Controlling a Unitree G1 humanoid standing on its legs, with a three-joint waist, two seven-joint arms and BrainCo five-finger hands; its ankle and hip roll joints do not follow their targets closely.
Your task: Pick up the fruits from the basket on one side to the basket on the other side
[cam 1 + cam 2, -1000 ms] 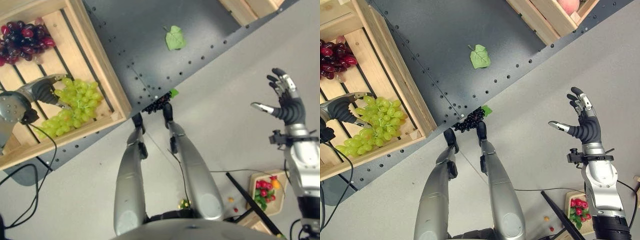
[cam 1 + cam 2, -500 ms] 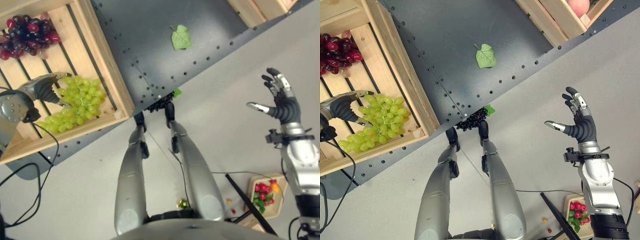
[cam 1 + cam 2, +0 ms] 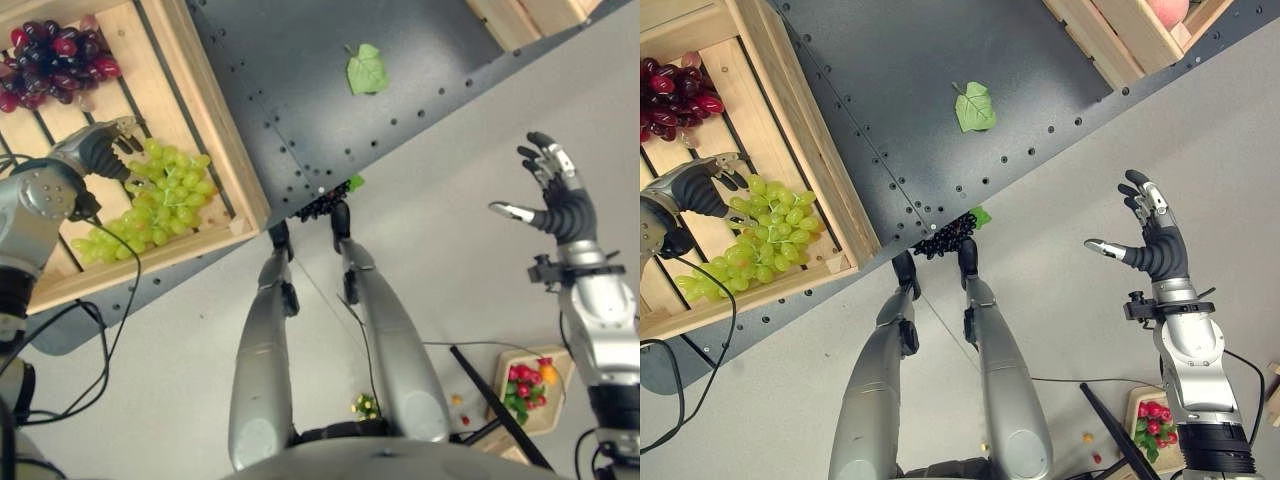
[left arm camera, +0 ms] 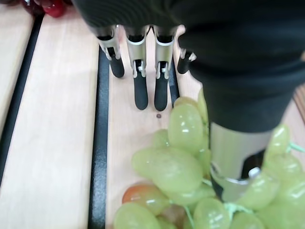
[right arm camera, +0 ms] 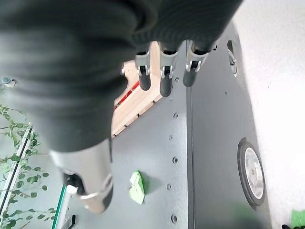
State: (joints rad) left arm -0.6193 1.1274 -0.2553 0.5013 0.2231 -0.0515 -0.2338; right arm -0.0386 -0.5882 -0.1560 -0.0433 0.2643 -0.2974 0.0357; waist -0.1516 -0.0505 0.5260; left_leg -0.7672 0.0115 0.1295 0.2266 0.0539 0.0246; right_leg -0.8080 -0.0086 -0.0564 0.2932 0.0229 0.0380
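Left robot hand (image 3: 95, 150) reaches down, fingers relaxed; right robot hand (image 3: 1152, 240) raised, splayed.

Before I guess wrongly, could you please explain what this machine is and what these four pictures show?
It is a two-legged humanoid robot with two arms. Two pictures look down from its head; the other two sit on its wrists. On the dark table stands a wooden crate holding green grapes and red grapes. The left hand is at the green grapes, fingers straight, gripping nothing. The right hand hangs open over the floor. A green leaf lies on the table, and dark grapes lie at its edge.
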